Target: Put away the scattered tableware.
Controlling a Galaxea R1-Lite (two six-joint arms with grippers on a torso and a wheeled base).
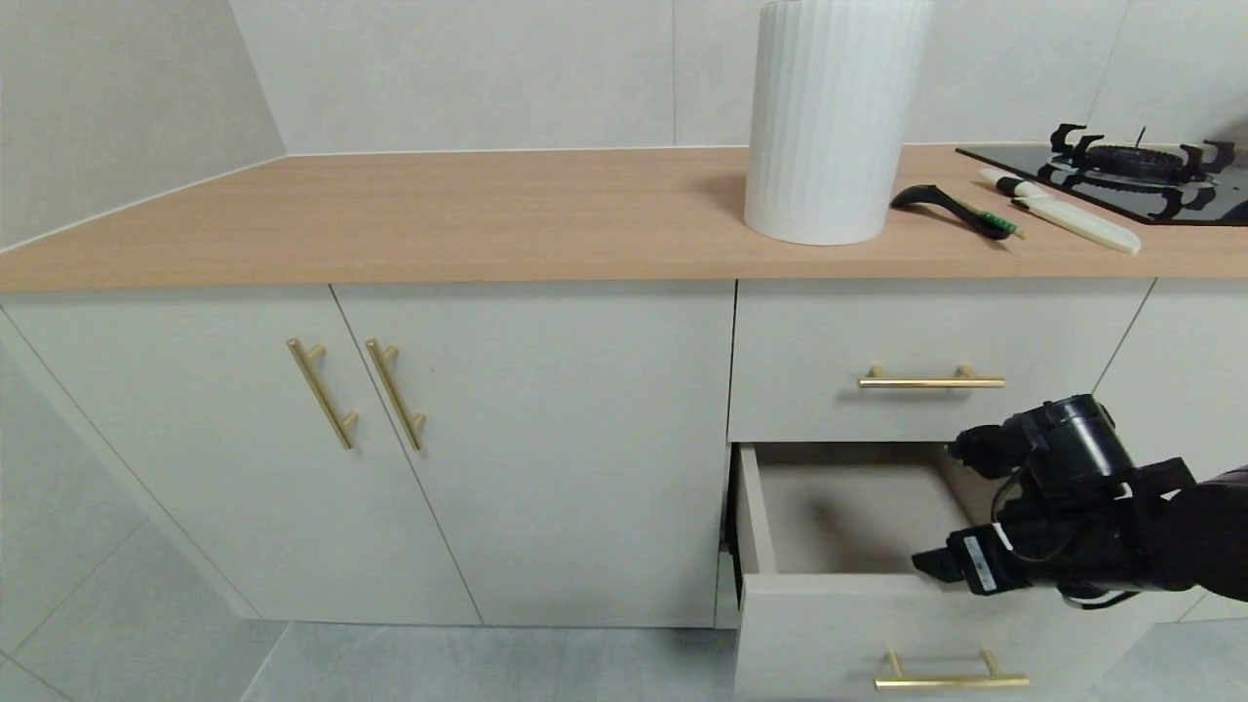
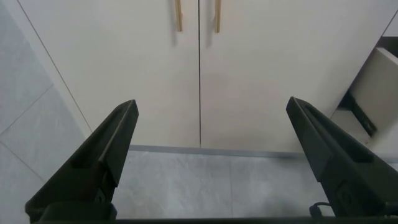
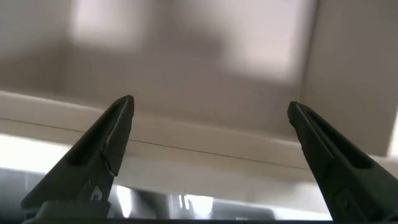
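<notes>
- Two pieces, black ladle (image 1: 951, 207) + white utensil (image 1: 1063, 216), lie on counter (image 1: 439, 219), above open drawer (image 1: 756, 507), robot's right.
- R tool (image 3: 210, 109) nearer, at drawer mouth, spread wide, empty; L tool (image 2: 211, 109) likewise.

The matte black right arm (image 1: 1209, 531) ends in a stubby black cylindrical housing (image 1: 1077, 439), with thin black cables (image 1: 1009, 492) looping beside it. A small white label (image 1: 978, 565) sits on the right gripper (image 1: 931, 564). The left gripper (image 2: 211, 102) has two dark grey, wedge-shaped tapering fingers (image 2: 106, 155), seemingly plastic.
</notes>
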